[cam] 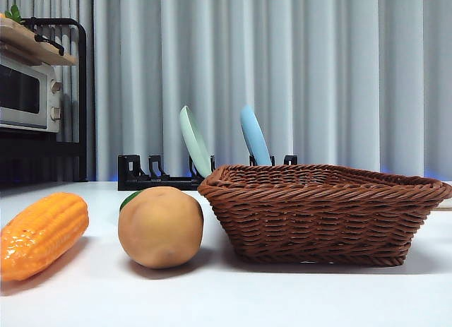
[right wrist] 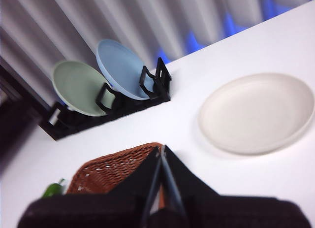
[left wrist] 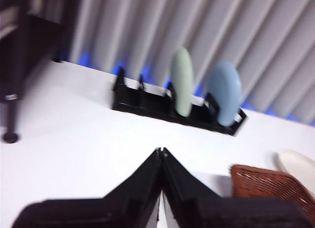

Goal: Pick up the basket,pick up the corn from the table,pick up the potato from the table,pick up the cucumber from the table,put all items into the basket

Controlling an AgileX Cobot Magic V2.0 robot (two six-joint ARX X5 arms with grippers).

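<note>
Both claws pinched shut, holding nothing — left gripper (left wrist: pixel 161 150) and right gripper (right wrist: pixel 161 148) hover above. Basket (cam: pixel 321 212) sits empty beside potato (cam: pixel 160 227); corn (cam: pixel 41 234) further out, probably staged for grabbing.

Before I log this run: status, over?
Left gripper and right gripper shut, holding nothing. Basket without vegetables in view; corn, potato on table. Nothing blocking.
</note>
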